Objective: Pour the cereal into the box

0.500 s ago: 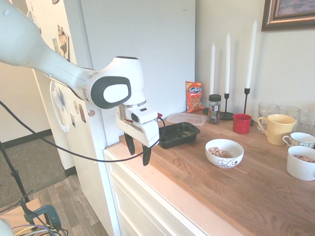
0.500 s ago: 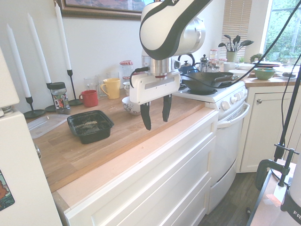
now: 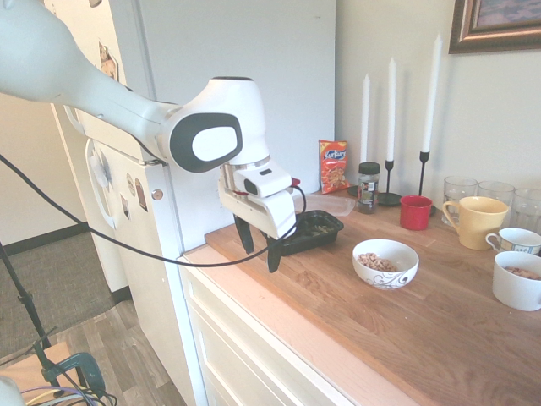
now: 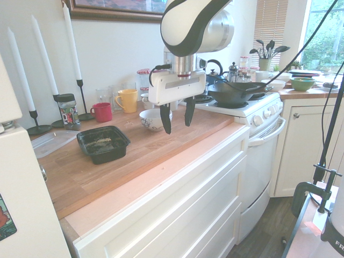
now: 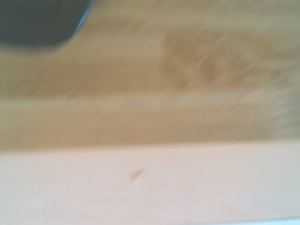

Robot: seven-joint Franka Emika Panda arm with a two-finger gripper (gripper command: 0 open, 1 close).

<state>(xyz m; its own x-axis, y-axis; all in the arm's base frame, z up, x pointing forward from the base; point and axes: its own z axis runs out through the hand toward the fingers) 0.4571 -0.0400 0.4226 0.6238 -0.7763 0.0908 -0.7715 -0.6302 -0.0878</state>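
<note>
Pincer (image 4: 175, 119) wide, empty, pointing down above the table (image 4: 145, 150). Cereal (image 3: 375, 262) sits in the white bowl (image 3: 385, 263); box (image 4: 103, 144) stands well apart. Risks: thin rim slips from the grip; bowl tips early, cereal spills on the table.

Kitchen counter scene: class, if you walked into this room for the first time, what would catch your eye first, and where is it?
The big white robot arm, its open gripper hanging empty above the wooden counter. Below and beside it sits the black tray, with a white bowl of cereal further along. Three tall white candles stand against the wall behind.
</note>
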